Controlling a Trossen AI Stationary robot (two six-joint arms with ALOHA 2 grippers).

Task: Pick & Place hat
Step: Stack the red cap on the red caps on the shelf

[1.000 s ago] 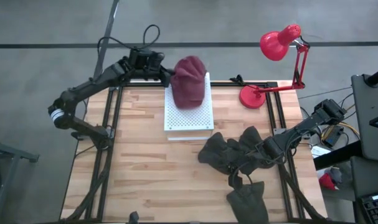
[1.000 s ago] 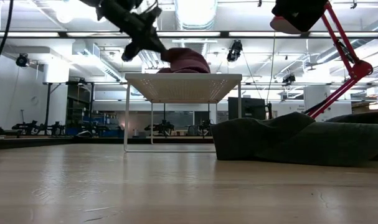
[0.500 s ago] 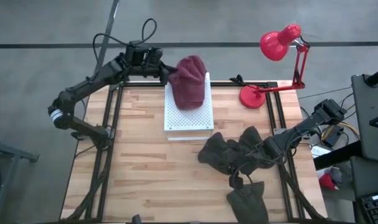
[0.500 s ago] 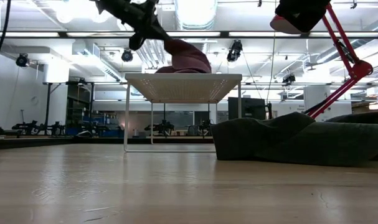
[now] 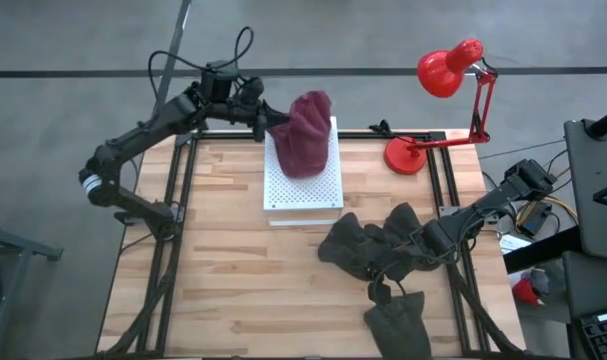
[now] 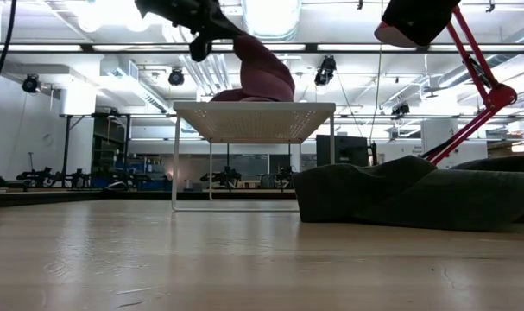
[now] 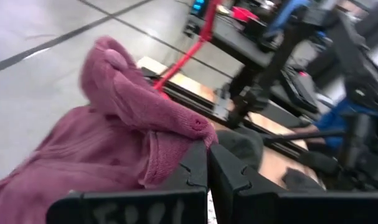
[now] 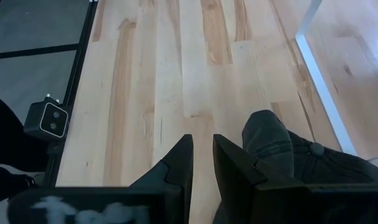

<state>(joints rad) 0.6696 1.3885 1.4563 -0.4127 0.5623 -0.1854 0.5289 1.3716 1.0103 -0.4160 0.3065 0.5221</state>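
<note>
At the far edge of the worktop (image 5: 233, 250), we see the left hand (image 5: 271, 121) clenched on a fold of the maroon knit hat (image 5: 304, 133), lifting one side of it clear while the rest of the hat lies on the white perforated rack (image 5: 303, 185). Seen level across the worktop, the hat (image 6: 263, 67) rises to a peak where the left hand (image 6: 217, 28) pinches it, above the rack's top (image 6: 255, 119). The left wrist view shows the fabric caught between closed fingertips (image 7: 198, 163), the hat (image 7: 114, 137) bunched just beside them.

The hat runs lengthwise across the rack from its far edge towards the middle, and it lies to the right of the left hand, touching it. We judge the left arm plainly the nearer; any carry would start from this pinch at the hat's far left corner.

The right hand (image 5: 423, 248) waits well apart at the near right, beside a heap of dark grey clothing (image 5: 378, 250). Its fingers (image 8: 176, 165) stand slightly parted and hold nothing. A red desk lamp (image 5: 445, 75) stands at the far right corner.
</note>
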